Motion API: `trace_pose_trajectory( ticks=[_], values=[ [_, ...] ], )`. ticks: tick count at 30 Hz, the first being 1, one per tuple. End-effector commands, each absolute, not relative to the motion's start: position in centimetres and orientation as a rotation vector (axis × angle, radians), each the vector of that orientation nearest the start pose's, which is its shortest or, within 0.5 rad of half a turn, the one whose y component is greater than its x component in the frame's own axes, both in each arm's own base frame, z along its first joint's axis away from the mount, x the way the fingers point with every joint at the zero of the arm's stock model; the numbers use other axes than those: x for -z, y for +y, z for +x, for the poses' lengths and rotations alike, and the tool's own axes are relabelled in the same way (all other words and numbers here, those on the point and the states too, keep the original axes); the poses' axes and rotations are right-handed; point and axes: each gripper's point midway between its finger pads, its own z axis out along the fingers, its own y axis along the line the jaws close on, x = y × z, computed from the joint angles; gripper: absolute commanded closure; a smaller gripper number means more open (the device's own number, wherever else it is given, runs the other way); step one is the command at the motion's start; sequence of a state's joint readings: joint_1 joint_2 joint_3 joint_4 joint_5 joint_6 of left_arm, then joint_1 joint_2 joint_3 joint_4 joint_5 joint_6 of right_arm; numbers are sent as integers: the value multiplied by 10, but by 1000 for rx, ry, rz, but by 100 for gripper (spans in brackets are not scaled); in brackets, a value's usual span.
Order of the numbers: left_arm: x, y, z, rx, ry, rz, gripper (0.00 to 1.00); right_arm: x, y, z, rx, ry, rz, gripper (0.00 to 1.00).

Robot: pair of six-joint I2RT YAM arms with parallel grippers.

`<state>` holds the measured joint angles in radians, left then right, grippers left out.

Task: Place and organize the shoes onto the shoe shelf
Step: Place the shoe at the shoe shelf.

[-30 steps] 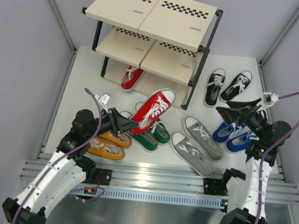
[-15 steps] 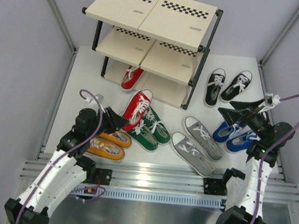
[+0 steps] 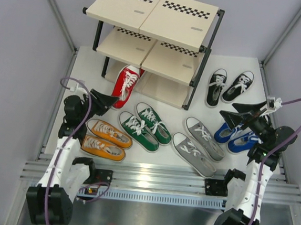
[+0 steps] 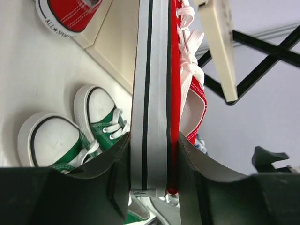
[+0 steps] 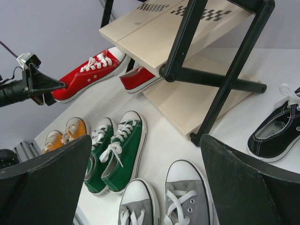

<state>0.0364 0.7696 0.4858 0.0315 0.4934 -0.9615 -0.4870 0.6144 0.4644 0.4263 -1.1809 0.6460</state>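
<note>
Plainly, the job is at an early stage. A first red shoe (image 5: 138, 77) lies on the bottom tier of the shoe shelf (image 3: 149, 9), towards its left end. The second red shoe (image 3: 125, 83) hangs in the air just in front of that tier, toe towards the shelf, clenched at its heel end by the left tool (image 3: 107, 99). The left wrist view shows the fingers (image 4: 115, 164) pressed one against the sole and one against the upper. It has not yet been set down, so I judge the step in hand to be placing this shoe beside its mate.

Everything else is left to do. On the desk (image 3: 86, 65) sit five pairs:
- the orange pair (image 3: 109, 134) at the near left
- the green pair (image 3: 138, 131) just right of it
- the grey pair (image 3: 192, 153) right of the green
- the blue pair (image 3: 223, 132) at the near right
- the black pair (image 3: 216, 86) at the far right, beside the shelf's right legs

No shoe shows on the top tier, nor on what can be seen of the middle one.

The right tool (image 3: 238, 112) hangs released above the blue pair, jaws wide apart, grasping nothing. By my reckoning one shoe of twelve is shelved and a second is close. Ten more wait, and the pairs will then need lining up across the three tiers.
</note>
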Motion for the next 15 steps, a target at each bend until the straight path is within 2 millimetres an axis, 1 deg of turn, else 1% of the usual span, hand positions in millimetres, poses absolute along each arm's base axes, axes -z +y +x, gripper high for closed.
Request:
trace_pose_trajectory(
  ticks=[1,2,3,4,5,6,8,10,12,13,14,15],
  values=[
    [-276,-106,290,1244,1627,-379,100,-295,67,235,-825,1473,-306,1],
    [-280,-98,294,1248,1594,-389,100,-295,67,235,-822,1472,-308,1],
    [-273,-95,297,1259,1603,-406,100,-294,67,235,-824,1474,-306,1],
    [-272,-93,298,1272,1603,-400,100,-295,67,235,-825,1474,-305,1],
    [-269,-86,303,1277,1604,-433,100,-294,67,236,-826,1476,-302,0],
    [-273,-83,306,1274,1593,-423,100,-294,67,236,-827,1477,-301,1],
    [-269,-76,312,1269,1609,-429,100,-293,67,236,-828,1478,-300,1],
    [-272,-71,317,1259,1611,-422,100,-292,66,236,-828,1479,-299,1],
    [-267,-66,324,1240,1623,-428,100,-293,66,236,-827,1478,-298,1],
    [-270,-63,328,1228,1620,-424,100,-293,66,236,-826,1477,-299,1],
    [-263,-60,335,1217,1638,-435,100,-293,66,236,-824,1476,-302,1],
    [-261,-58,339,1214,1642,-435,100,-293,67,236,-825,1476,-301,1]
  ],
)
